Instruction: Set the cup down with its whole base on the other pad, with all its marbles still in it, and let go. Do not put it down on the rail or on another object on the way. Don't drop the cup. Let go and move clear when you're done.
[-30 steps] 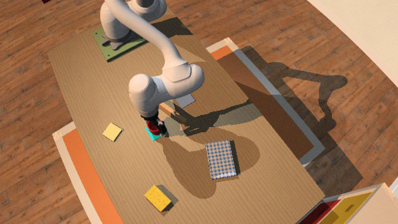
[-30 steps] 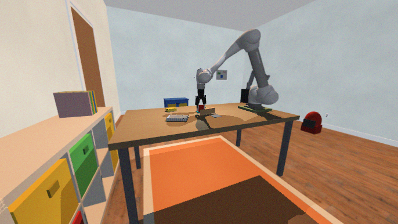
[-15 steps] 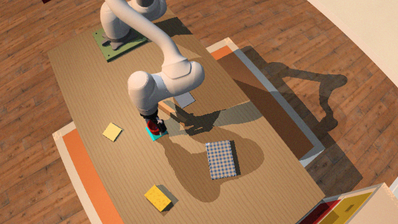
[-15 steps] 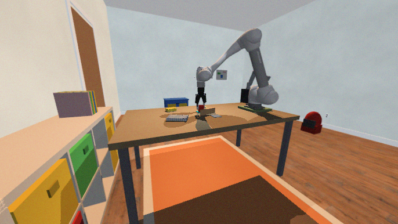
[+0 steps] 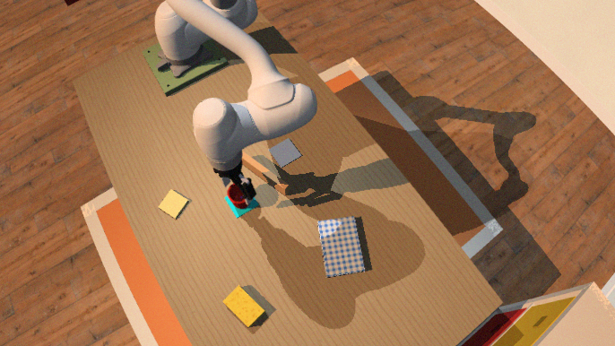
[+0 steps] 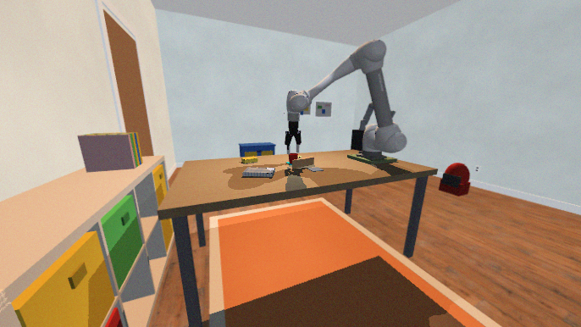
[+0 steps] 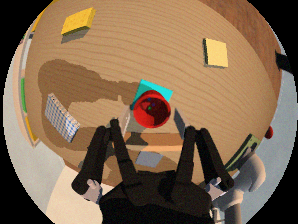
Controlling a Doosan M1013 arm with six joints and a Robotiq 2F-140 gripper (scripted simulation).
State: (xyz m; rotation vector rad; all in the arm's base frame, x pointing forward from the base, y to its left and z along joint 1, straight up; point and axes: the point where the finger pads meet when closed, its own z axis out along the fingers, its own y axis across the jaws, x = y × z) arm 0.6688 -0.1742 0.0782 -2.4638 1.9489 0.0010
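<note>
The red cup (image 5: 234, 194) stands upright on the teal pad (image 5: 242, 206), just left of the wooden rail (image 5: 264, 173). In the wrist view the cup (image 7: 152, 111) sits on the teal pad (image 7: 154, 92) below me, and a small green marble shows inside it. My gripper (image 5: 242, 185) is open and hangs above the cup; in the wrist view the gripper's fingers stand apart on either side of the cup without touching it. In the exterior view the gripper (image 6: 293, 146) is clearly higher than the cup (image 6: 293, 157). The grey pad (image 5: 285, 152) lies beyond the rail.
A flat yellow square (image 5: 173, 203) lies left of the cup. A blue checkered book (image 5: 342, 246) and a yellow sponge block (image 5: 244, 306) lie toward the near end of the table. The arm's green base plate (image 5: 186, 67) is at the far end.
</note>
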